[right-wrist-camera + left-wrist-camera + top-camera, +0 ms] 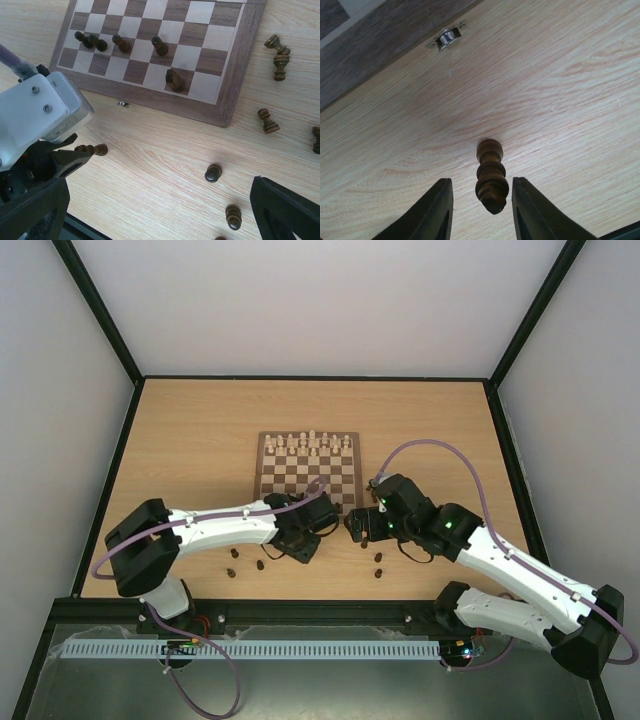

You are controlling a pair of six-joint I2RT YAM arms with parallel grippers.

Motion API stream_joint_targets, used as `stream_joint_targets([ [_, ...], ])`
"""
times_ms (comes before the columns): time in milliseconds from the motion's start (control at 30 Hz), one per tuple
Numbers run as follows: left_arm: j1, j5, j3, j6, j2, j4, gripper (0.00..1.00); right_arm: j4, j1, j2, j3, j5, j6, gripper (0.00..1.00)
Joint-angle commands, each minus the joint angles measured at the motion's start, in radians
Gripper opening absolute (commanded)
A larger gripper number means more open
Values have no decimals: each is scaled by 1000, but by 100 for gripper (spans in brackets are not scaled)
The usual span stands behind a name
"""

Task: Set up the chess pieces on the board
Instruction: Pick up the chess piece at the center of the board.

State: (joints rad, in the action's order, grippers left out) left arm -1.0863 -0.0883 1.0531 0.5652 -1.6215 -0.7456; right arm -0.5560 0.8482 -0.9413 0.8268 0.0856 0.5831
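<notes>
Left claw [482, 182] fingers [437, 215] straddle an upright chess piece [491, 175], part-open, gripping nothing; an off-centre squeeze could squirt it away. Right claw [160, 200] gapes empty.

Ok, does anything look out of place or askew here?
Yes. Several dark chess pieces sit scattered on the table off the board, some apparently toppled. Another piece stands upright between the fingers of the open left gripper. On the board, a few bunch together untidily.
</notes>
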Motion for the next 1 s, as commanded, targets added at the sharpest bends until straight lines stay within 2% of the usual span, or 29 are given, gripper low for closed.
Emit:
stream_joint_targets([
  [0, -3, 13, -10, 1, -20, 4, 31, -14, 1, 15, -8, -10, -12, 100],
  [133, -3, 17, -11, -5, -37, 7, 23, -13, 1, 18, -10, -13, -14, 99],
  [333, -3, 17, -14, -4, -45, 10, 21, -12, 2, 21, -12, -15, -14, 100],
  [467, -3, -4, 0, -4, -38, -17, 9, -11, 1, 24, -11, -17, -14, 100],
  [633, 26, -59, 95, -32, -36, -100, 9, -9, 1, 30, -12, -17, -14, 100],
  [967, 178, -69, 318, -173, -121, -175, 9, -4, 2, 37, -16, -15, -16, 100],
])
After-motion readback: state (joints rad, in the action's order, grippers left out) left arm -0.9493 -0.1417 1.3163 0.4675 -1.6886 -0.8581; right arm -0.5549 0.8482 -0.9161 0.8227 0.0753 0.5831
